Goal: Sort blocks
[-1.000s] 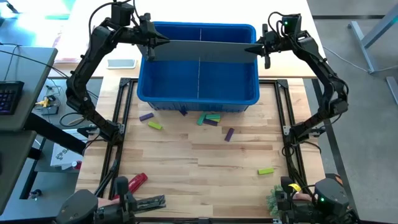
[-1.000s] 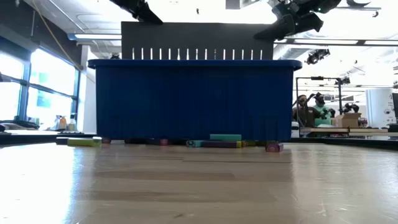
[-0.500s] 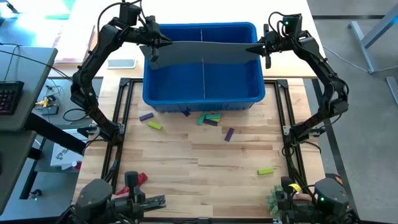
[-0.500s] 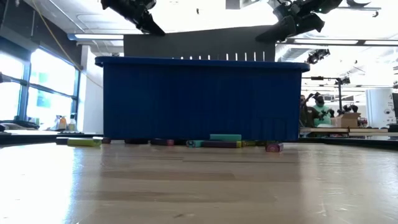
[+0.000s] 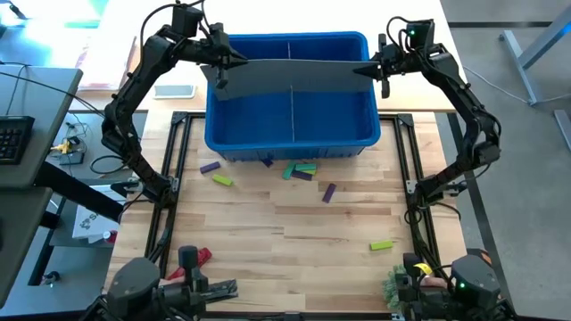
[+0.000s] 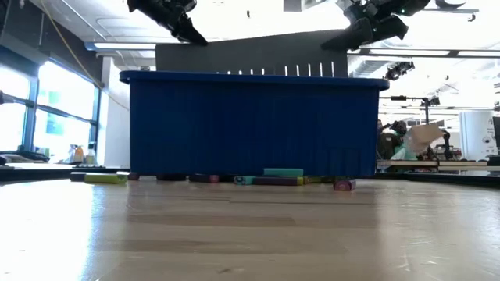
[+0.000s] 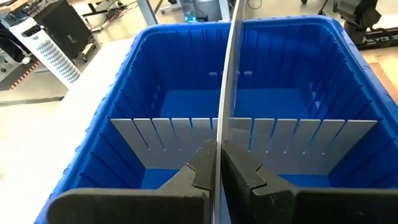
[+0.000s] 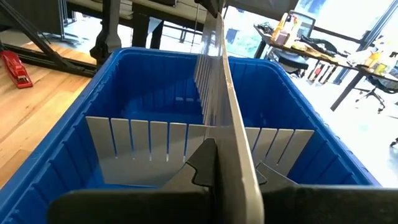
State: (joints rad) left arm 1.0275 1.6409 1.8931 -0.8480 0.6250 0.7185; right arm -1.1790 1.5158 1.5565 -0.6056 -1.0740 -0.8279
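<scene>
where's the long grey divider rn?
High view: the grey divider spans above the blue bin, gripped at its ends by the left gripper and right gripper.

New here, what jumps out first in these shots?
A big blue bin at the table's far edge, with both arms holding a grey divider panel across it: left tool and right tool each shut on one end. Loose blocks lie scattered on the wood in front.

robotics lab: arm rig, workbenches (image 6: 437,165)
</scene>
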